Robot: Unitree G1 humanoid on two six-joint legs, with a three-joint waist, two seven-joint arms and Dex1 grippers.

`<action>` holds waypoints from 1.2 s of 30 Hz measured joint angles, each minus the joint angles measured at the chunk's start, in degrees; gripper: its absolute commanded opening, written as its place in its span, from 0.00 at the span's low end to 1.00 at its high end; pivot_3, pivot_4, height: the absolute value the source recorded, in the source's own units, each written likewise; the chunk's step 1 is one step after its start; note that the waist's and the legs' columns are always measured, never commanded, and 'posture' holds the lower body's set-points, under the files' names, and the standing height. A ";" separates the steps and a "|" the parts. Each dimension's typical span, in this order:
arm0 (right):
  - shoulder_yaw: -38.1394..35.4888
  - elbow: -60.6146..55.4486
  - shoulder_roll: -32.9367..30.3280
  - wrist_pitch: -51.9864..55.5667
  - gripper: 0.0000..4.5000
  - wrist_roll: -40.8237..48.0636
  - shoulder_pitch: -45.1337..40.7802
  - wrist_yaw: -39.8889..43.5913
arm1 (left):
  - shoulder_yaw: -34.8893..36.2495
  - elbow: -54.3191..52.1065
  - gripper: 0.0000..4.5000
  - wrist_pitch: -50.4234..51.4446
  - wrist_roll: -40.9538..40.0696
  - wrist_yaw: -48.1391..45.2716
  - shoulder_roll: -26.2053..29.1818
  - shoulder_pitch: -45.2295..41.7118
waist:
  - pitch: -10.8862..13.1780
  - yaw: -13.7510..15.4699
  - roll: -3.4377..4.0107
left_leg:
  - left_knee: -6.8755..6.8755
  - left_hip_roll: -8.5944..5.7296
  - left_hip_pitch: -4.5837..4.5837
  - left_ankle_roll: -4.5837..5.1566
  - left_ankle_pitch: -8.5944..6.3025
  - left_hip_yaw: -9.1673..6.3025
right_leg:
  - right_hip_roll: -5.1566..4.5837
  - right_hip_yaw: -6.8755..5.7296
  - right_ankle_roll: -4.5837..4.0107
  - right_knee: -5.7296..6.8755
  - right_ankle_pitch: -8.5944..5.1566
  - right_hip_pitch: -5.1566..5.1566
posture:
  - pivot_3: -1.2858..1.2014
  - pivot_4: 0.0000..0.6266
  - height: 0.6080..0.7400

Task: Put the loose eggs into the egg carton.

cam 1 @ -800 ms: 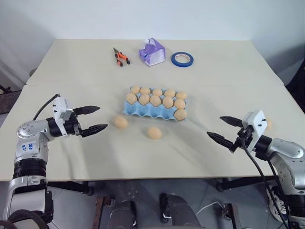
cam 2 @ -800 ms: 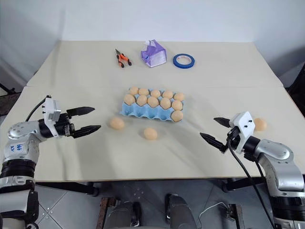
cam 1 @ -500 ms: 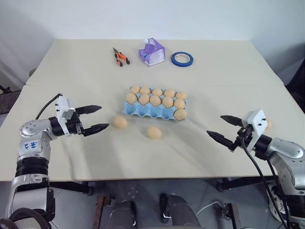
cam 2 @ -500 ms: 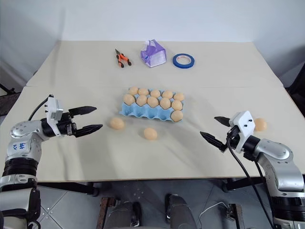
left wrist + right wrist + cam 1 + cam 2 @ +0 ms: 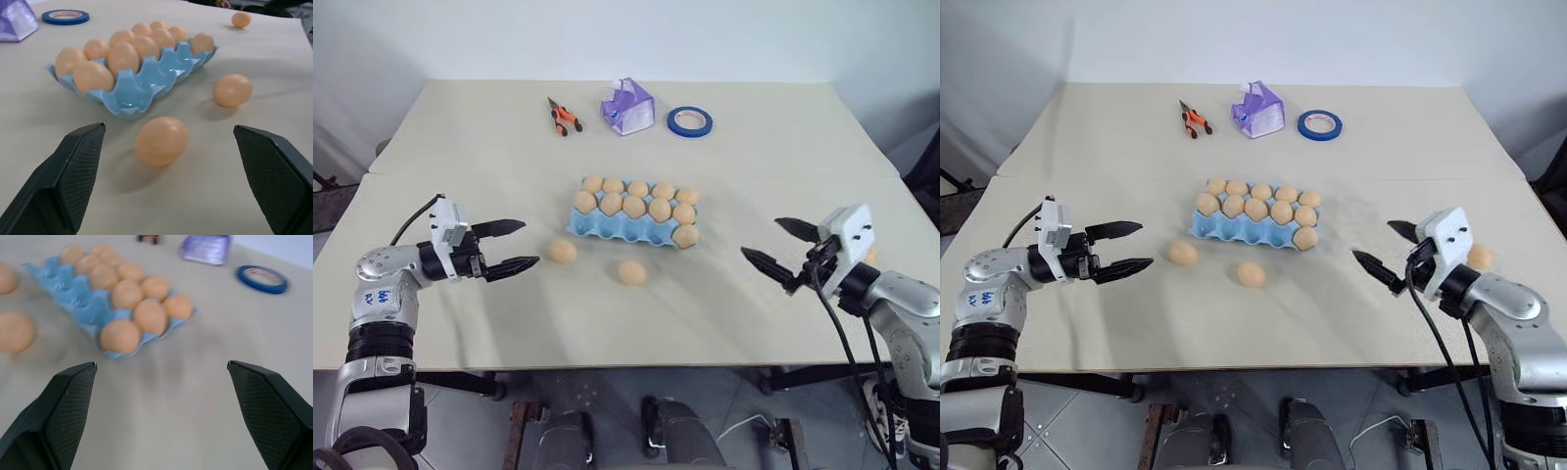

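Right gripper [image 5: 161, 406] jaws wide open over the counter [image 5: 195, 396], facing the blue egg carton [image 5: 73, 289]. Loose egg [image 5: 14, 331] beside it, blue tape roll [image 5: 261, 279], maybe pliers [image 5: 149, 239] behind.

Both arms are silver-grey metal with black ribbed joint rings. The left gripper [image 5: 514, 245] and the right gripper [image 5: 781, 249] each have two black pointed fingers [image 5: 73, 176] with a fine diamond texture on the inner pads. Behind each gripper sits a white block, and a black cable runs back from it. The left forearm has blue handwritten marks.
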 measured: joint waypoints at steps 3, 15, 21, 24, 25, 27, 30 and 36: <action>-4.44 -1.89 1.37 2.49 1.00 0.91 0.72 -5.15 | -0.40 -0.13 0.99 0.35 -0.01 -0.51 -0.62 -0.96 | 0.00 0.00 0.00 | 0.01 -0.01 -0.03 0.02 -0.01 -0.01 | 0.00 -0.01 0.01 -0.04 0.00 0.00 | 0.52 0.24 1.00; -10.65 4.73 9.35 0.29 1.00 -6.76 4.86 -21.71 | -4.85 -3.17 0.99 2.20 -0.36 -5.13 -4.94 -4.04 | 0.03 -0.70 0.07 | 0.01 -0.01 0.05 0.05 0.03 0.13 | 0.12 0.15 0.07 -0.03 0.04 0.01 | 0.52 0.24 1.00; -8.66 20.07 9.60 -7.39 1.00 -10.76 -4.14 -23.18 | -5.29 -5.64 0.99 3.61 -0.61 -5.50 -5.80 -3.93 | 0.04 -0.85 0.09 | 0.02 0.03 0.07 0.01 0.08 0.14 | 0.22 0.21 0.06 -0.03 0.04 0.01 | 0.52 0.24 1.00; -7.95 28.78 9.58 -11.67 1.00 -12.73 -7.93 -23.20 | -5.34 -7.08 0.99 4.11 -0.71 -5.19 -6.22 -3.64 | 0.06 -0.77 0.14 | 0.01 0.04 0.06 -0.01 0.08 0.14 | 0.22 0.22 0.06 -0.03 0.04 0.01 | 0.52 0.24 1.00; -7.65 30.95 9.56 -12.87 1.00 -13.30 -8.93 -23.13 | -5.31 -7.27 0.99 4.22 -0.74 -4.98 -6.22 -3.53 | 0.08 -0.76 0.16 | 0.00 0.04 0.06 -0.02 0.08 0.14 | 0.23 0.22 0.06 -0.02 0.04 0.01 | 0.52 0.24 1.00; -7.21 34.34 9.43 -14.64 1.00 -13.91 -10.51 -22.98 | -5.23 -7.95 0.99 4.40 -0.77 -4.66 -6.23 -3.04 | 0.13 -0.80 0.24 | 0.00 0.04 0.06 -0.04 0.07 0.14 | 0.23 0.23 0.06 -0.01 0.04 0.00 | 0.52 0.24 1.00; -6.33 38.96 9.02 -17.16 1.00 -14.99 -12.76 -22.79 | -4.81 -9.69 0.99 4.68 -0.95 -3.86 -6.19 -1.62 | 0.14 -0.95 0.26 | 0.00 0.08 0.07 -0.15 0.11 0.15 | 0.28 0.26 0.06 -0.01 0.05 0.00 | 0.52 0.24 1.00; -4.28 48.71 8.34 -21.57 1.00 -17.58 -16.94 -22.70 | -4.31 -11.53 0.99 5.53 -1.10 -2.16 -6.12 0.91 | 0.14 -1.26 0.27 | 0.02 0.09 0.08 -0.19 0.13 0.15 | 0.30 0.29 0.07 0.03 0.05 0.00 | 0.52 0.24 1.00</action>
